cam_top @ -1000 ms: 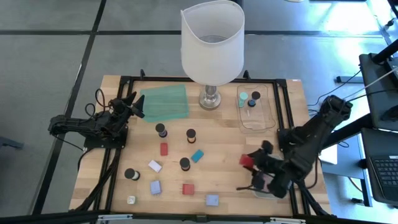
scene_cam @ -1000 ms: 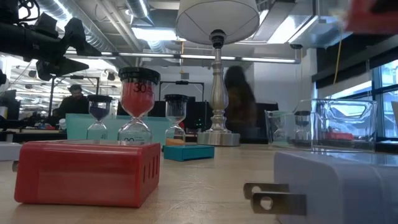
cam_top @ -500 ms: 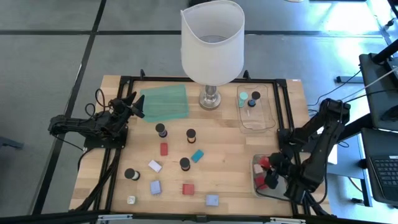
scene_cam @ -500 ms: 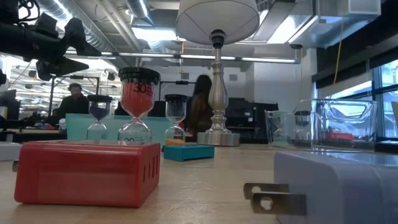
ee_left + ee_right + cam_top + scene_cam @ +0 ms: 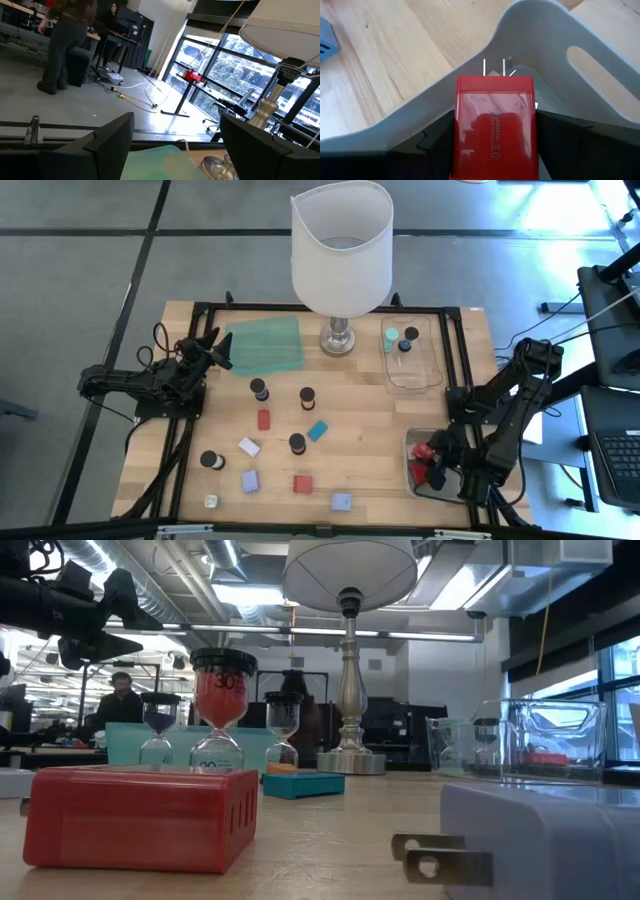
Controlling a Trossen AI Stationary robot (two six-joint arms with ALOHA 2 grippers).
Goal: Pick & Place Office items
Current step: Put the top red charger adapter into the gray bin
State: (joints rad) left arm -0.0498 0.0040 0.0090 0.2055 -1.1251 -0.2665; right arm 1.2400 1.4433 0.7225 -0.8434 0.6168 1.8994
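Observation:
My right gripper [image 5: 432, 463] hangs over the grey near-right tray [image 5: 411, 438], shut on a red plug block [image 5: 495, 125]. Other office items lie on the wood: dark-capped cylinders [image 5: 259, 388], [image 5: 307, 396], [image 5: 297, 443], red blocks [image 5: 264, 419], [image 5: 302, 483], a teal piece [image 5: 317, 430], lavender blocks [image 5: 249, 480], [image 5: 341, 501] and a white one [image 5: 249, 447]. My left gripper [image 5: 215, 346] waits open at the table's left, by the green mat [image 5: 265, 345]. My right gripper pinches the red plug block by its two opposite sides [image 5: 462, 125] between both fingers [image 5: 437, 137]. The fingers slant down from above. The block's metal prongs [image 5: 495, 65] point away from the gripper, down into the tray. Whether the block touches the tray floor, I cannot tell.
The big white-shaded lamp [image 5: 341, 250] stands at the far middle. A second, clear tray [image 5: 408, 370] at the far right holds a teal cylinder [image 5: 391, 337] and a dark one. In the low view a red block [image 5: 140, 815] and a white plug [image 5: 540, 840] lie closest.
My right gripper has carried the red block from over the bare wood toward the table's right edge, over the near-right tray, and has then sunk a little into it, staying shut on the block. Nothing else on the table has moved.

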